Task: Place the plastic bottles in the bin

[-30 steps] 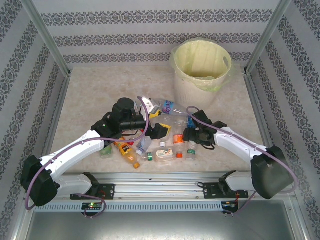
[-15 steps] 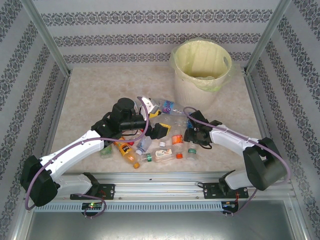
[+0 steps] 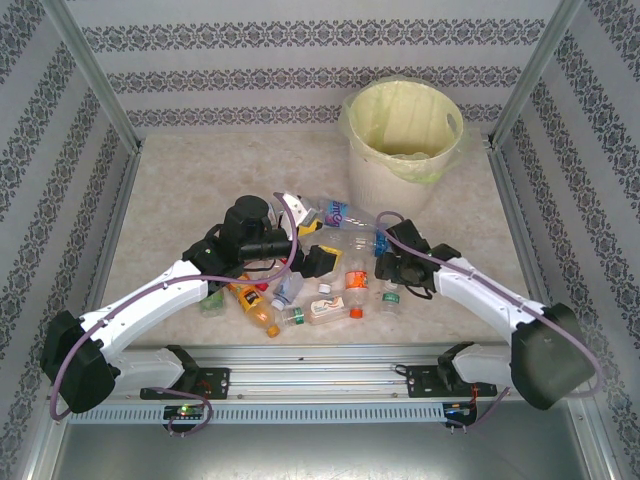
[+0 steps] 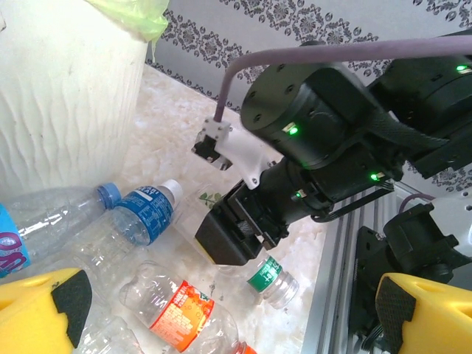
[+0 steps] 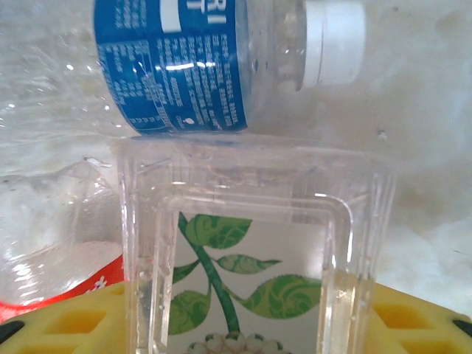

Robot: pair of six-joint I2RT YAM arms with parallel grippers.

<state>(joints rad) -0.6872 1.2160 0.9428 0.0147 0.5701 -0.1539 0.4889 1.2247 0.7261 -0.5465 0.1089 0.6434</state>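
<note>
Pick-up step: right claw (image 5: 240, 318) pinching leaf-label bottle (image 5: 243, 251), left claw (image 4: 232, 302) spread wide; next, lift and carry to bin (image 3: 378, 190) beyond right claw.

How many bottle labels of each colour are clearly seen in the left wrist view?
Blue labels: 2
Orange label: 1
Green label: 1
White leaf-print label: 1
Total: 5

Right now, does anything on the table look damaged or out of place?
Yes: the bottles lie tipped in a heap, several crumpled, like the blue-capped bottle beside the bin. Nothing looks spilled.
</note>
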